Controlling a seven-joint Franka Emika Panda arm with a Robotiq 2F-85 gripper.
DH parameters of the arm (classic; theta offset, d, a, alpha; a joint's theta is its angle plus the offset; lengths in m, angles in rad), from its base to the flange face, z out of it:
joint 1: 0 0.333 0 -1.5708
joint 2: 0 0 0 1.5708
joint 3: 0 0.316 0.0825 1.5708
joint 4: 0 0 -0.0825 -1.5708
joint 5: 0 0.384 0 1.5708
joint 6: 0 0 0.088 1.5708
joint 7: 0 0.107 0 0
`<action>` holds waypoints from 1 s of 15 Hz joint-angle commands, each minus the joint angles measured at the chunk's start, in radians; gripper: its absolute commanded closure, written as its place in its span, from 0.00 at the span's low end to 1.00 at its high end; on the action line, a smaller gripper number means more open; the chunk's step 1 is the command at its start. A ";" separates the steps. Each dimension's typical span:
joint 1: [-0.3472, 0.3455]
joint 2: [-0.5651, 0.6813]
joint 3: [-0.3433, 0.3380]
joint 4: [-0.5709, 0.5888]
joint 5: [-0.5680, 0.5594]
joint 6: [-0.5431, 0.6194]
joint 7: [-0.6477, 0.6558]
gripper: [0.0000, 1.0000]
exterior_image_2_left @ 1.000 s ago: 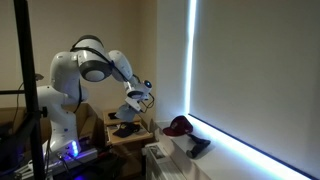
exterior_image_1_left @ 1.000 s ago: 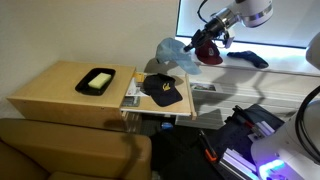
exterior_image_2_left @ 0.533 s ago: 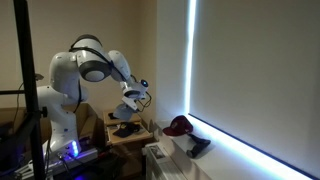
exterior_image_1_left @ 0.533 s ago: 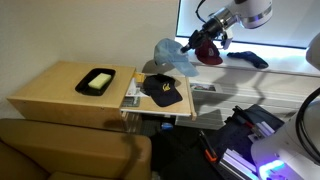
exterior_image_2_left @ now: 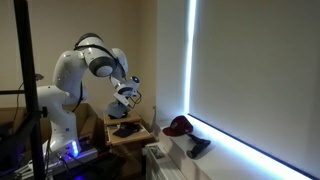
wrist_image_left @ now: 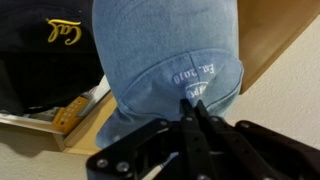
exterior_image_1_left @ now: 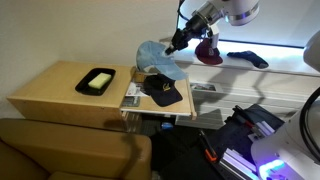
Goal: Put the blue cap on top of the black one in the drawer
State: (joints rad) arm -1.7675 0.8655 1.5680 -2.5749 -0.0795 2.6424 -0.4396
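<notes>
At the left of an exterior view, a black tray [exterior_image_1_left: 100, 81] with pale contents sits on the worktop [exterior_image_1_left: 55, 85] of the light wooden cabinet and plays no part in the task. Just right of it the drawer [exterior_image_1_left: 150, 111] stands open. The black one [exterior_image_1_left: 163, 93] lies inside it with its gold emblem facing up.

The blue cap [exterior_image_1_left: 154, 58] hangs in the air above that cap, clear of it, with its crown drooping toward the drawer. Further right, the gripper [exterior_image_1_left: 177, 43] carries it. In the wrist view the fingers [wrist_image_left: 188, 120] are pinched narrow on the cap's rear edge, beside the stitched lettering. Farther right again, a dark red cap [exterior_image_1_left: 210, 50] and a dark cap [exterior_image_1_left: 248, 59] rest on the window ledge.

By my reading, the pick-up is done and the carry is nearly finished. What remains is to lower the blue cap until its crown settles over the black crown, then let go and lift away. The cap looks slightly off-centre toward the cabinet side, so a small correction may be needed first.
</notes>
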 commanded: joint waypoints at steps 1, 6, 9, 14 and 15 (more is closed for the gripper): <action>0.094 -0.073 -0.132 0.002 -0.051 0.138 0.014 0.99; 0.376 -0.153 -0.371 -0.006 -0.114 0.425 0.037 0.99; 0.529 -0.219 -0.490 -0.006 -0.120 0.535 0.071 0.99; 0.718 -0.339 -0.675 -0.025 -0.109 0.621 0.152 0.99; 0.755 -0.350 -0.712 -0.026 -0.107 0.628 0.167 0.99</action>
State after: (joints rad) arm -1.1105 0.6078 0.9514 -2.5767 -0.1837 3.2293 -0.3364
